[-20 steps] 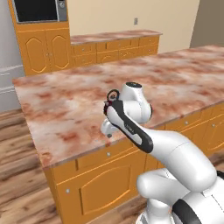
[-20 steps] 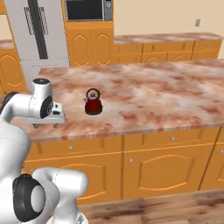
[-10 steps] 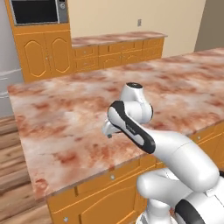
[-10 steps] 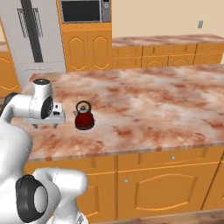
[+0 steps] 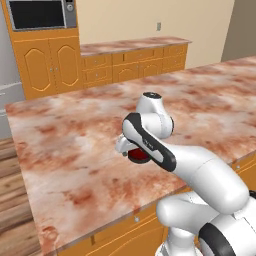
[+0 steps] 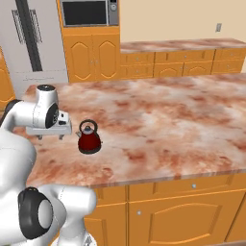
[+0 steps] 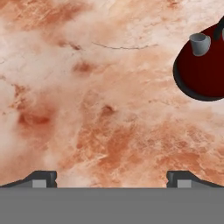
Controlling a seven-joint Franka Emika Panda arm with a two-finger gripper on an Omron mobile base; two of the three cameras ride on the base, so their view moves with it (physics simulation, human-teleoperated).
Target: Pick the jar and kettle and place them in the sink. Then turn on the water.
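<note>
While the arm (image 6: pixel 21 113) hangs over the left part of the marbled counter (image 6: pixel 158 120) in the right base view, its gripper (image 6: pixel 48 136) points straight down at the bare stone with the jaws spread wide and nothing between them. In the hand view the two dark fingertips (image 7: pixel 41 178) sit far apart at the lower left and lower right of the frame, with only reddish counter surface between them.

The kettle (image 6: pixel 89 138) stands upright on the counter just right of the gripper in the right base view, apart from it, its black handle arching over the dark-red body. In the hand view the kettle (image 7: pixel 202 72) sits at the upper right edge of the frame, partly cut off, its small grey spout pointing toward the upper left. In the left base view only a sliver of the kettle (image 5: pixel 137 155) peeks out at the centre of the frame, under the bent white arm (image 5: pixel 150 137).

Orange cabinets (image 6: pixel 168 62) with a matching stone top run along the back wall at the upper right of the right base view, and a microwave (image 6: pixel 89 13) sits at the top centre.
</note>
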